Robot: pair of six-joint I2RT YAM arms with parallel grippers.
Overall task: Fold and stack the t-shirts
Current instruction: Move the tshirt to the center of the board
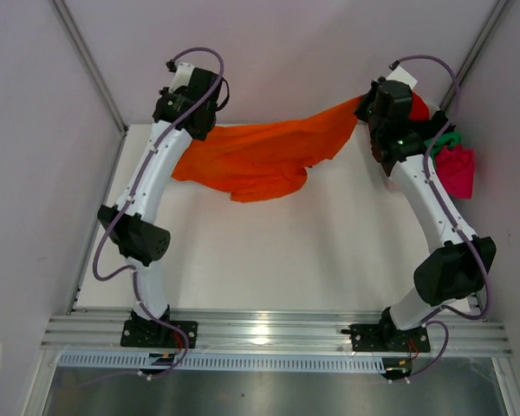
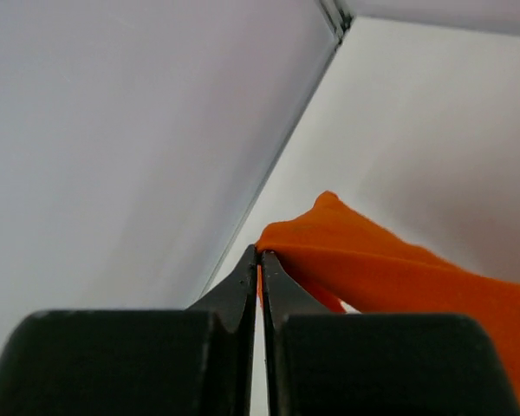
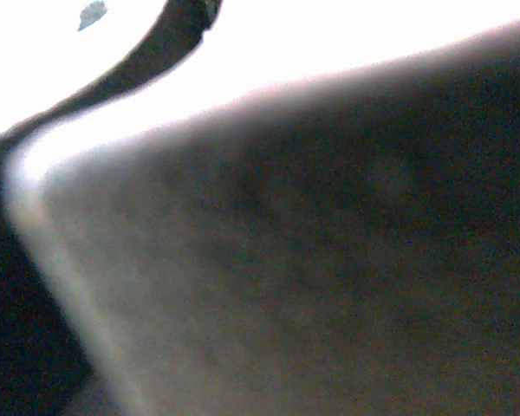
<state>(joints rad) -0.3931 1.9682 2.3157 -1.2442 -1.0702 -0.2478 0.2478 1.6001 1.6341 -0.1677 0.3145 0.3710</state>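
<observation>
Spanning the far half of the white table [image 1: 269, 260], the orange t-shirt [image 1: 260, 156] hangs as a sagging band between the two arms. Its middle folds rest on the tabletop and both ends are raised. The left arm [image 1: 152, 186] reaches toward the far left corner, the right arm [image 1: 429, 195] toward the far right. By the table's far right edge, just beside the right arm, lie a bunched magenta-pink t-shirt [image 1: 455, 169], a strip of green t-shirt [image 1: 445, 139] and a patch of red t-shirt [image 1: 419, 107]. The left gripper [image 2: 260, 253] is pressed together, pinching a corner of the orange cloth. The right gripper [image 1: 365, 106] is likewise closed on the cloth's other end; its own camera shows only a dark blur.
</observation>
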